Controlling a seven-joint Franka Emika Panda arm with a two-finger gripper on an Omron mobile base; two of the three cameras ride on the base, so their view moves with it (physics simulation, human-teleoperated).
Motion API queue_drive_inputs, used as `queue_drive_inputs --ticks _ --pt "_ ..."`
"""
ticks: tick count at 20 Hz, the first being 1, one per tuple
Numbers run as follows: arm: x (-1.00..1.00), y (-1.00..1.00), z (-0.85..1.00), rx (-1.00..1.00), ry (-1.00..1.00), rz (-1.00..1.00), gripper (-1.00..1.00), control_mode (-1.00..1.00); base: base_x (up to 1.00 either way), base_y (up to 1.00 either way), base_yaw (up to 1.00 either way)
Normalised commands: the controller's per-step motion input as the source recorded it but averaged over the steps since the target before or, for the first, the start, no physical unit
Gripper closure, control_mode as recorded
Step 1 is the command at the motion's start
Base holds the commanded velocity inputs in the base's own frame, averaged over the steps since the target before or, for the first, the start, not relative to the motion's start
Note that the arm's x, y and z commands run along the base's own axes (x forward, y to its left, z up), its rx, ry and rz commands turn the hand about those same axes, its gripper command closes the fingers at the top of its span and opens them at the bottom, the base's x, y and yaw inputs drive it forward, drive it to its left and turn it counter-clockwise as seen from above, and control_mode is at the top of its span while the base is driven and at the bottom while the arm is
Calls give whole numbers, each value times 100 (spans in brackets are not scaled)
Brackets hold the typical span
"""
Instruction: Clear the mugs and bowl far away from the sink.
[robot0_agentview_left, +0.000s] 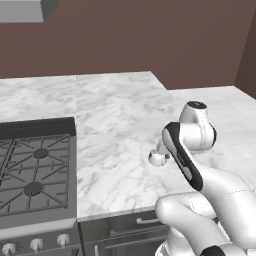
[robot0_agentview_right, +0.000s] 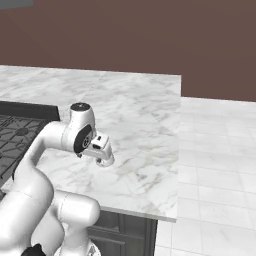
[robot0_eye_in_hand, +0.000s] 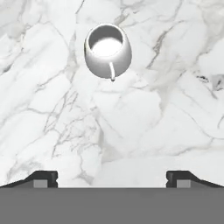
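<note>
A pale mug (robot0_eye_in_hand: 107, 51) stands upright on the marble worktop (robot0_eye_in_hand: 166, 113), its hollow showing only a white bottom, handle turned toward the pincer (robot0_eye_in_hand: 112, 179). The pincer hangs above it, spread wide and gripping nothing. No writing shows.

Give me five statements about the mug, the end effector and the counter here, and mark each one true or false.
1. The mug stands upright on the marble counter. True.
2. The end effector is shut on the mug. False: its fingertips stand wide apart, and the mug sits clear of them on the counter.
3. A stove with black grates lies along the counter's left side in the left base view. True.
4. The mug is full of dark coffee. False: its inside looks pale and empty.
5. The mug lies on its side on the stove. False: it stands on the marble, beside the arm's wrist.
</note>
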Motion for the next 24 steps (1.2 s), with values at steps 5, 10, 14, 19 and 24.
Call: queue_drive_inputs --ticks 5,10,14,19,24 --pt "-100 0 72 0 -33 0 -100 -100 0 0 0" --pt "-58 0 57 0 -11 0 -100 -100 0 0 0" --pt "-27 0 77 1 2 0 -100 -100 0 0 0" --pt "-26 3 69 1 5 0 -100 -100 0 0 0" --pt "-11 4 14 0 0 0 -100 -100 0 0 0"
